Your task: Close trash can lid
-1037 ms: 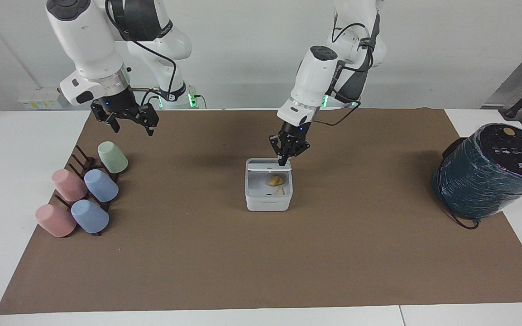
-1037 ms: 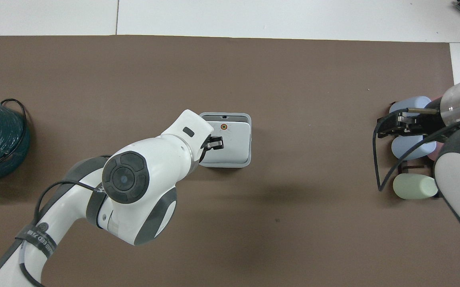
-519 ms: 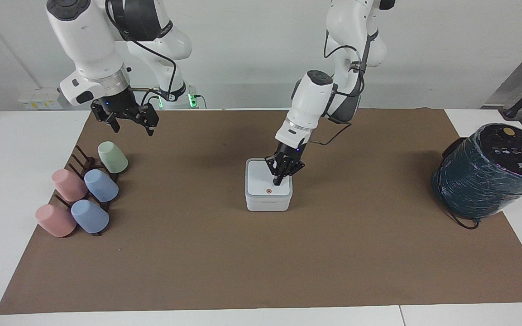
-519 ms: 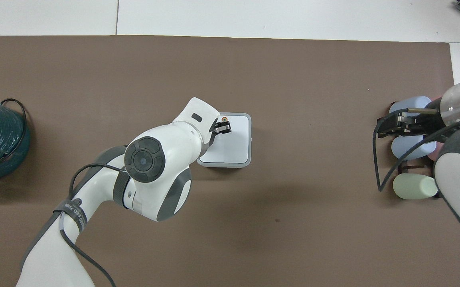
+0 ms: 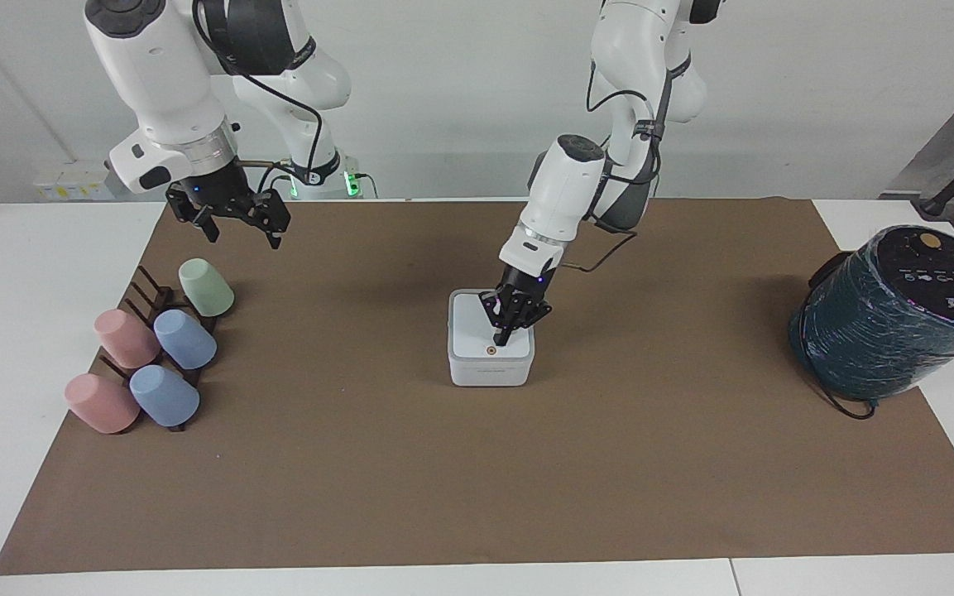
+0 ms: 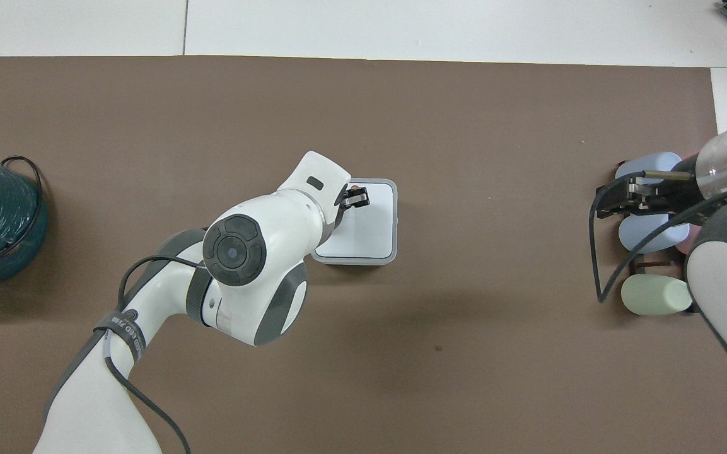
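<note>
Two arms are seen at the table, over a brown mat (image 5: 477, 463). The can (image 5: 490, 371) is set near the middle of the mat, and the lid (image 5: 477, 324) is laid flat on it, inside the grey rim, with its orange dot (image 5: 491, 350) showing at the edge farther from the robots. The left gripper (image 5: 500, 338) is brought down onto the lid just beside the dot, its tip touching the lid's top; its fingers are drawn narrow, almost together, with nothing held between them. In the overhead view the left gripper (image 6: 357, 197) is seen over the lid's corner and the dot is mostly covered by it. The right gripper (image 5: 237, 225) is held in the air over the mat at the right arm's end of the table, above a dark rack (image 5: 150, 291) of cups; its fingers are spread wide and nothing is held. A teal cylinder (image 5: 890, 310) is stood at the left arm's end.
</note>
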You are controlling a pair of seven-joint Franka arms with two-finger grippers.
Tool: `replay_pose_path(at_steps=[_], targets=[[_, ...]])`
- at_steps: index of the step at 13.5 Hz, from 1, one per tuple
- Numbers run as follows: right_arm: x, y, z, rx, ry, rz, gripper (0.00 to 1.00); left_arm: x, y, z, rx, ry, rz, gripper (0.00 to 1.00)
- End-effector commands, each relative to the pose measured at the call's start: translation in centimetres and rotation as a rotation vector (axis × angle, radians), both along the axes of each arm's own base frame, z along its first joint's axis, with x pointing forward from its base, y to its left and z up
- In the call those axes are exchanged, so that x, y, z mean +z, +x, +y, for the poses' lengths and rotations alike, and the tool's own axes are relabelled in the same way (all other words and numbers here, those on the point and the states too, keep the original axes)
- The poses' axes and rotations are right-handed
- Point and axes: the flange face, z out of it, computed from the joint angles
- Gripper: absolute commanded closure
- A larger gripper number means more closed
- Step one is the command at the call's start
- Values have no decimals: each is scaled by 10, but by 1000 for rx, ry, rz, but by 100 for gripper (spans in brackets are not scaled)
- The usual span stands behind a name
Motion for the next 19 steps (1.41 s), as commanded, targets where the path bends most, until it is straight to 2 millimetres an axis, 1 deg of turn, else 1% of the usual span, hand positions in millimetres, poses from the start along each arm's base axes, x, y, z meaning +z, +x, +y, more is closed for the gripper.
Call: replay_pose_path(at_steps=[1, 2, 3, 4, 5, 6, 7, 8, 9, 10, 11, 12, 13, 14, 17, 19], targets=[[1, -7, -3, 17, 3, -6, 0, -22, 8, -3, -4, 39, 82, 87], [1, -7, -3, 17, 3, -6, 0, 8, 19, 12, 7, 42, 116, 85], [1, -7, -3, 17, 3, -6, 0, 30, 35, 35, 26, 63, 177, 84], [1, -7, -3, 17, 3, -6, 0, 58, 49, 59, 15, 83, 221, 83], [1, -7, -3, 17, 3, -6, 0, 79, 58, 79, -18, 104, 253, 80], [1, -7, -3, 17, 3, -6, 0, 97, 68, 107, -34, 123, 293, 77], [1, -7, -3, 17, 3, -6, 0, 110, 74, 135, -44, 147, 339, 77], [1, -7, -3, 17, 3, -6, 0, 117, 80, 166, -64, 163, 372, 77], [1, -7, -3, 17, 3, -6, 0, 117, 82, 191, -100, 190, 403, 73], [1, -7, -3, 17, 3, -6, 0, 122, 82, 216, -123, 234, 404, 69], [1, -7, -3, 17, 3, -6, 0, 134, 80, 238, -134, 283, 384, 67], [1, -7, -3, 17, 3, -6, 0, 137, 79, 262, -134, 315, 403, 62], [1, -7, -3, 17, 3, -6, 0, 144, 77, 284, -126, 329, 409, 36], [1, -7, -3, 17, 3, -6, 0, 155, 73, 297, -117, 336, 391, 0], [1, -7, -3, 17, 3, -6, 0, 189, 64, 318, -110, 374, 329, 0], [1, -7, -3, 17, 3, -6, 0, 196, 63, 320, -152, 381, 296, 0]])
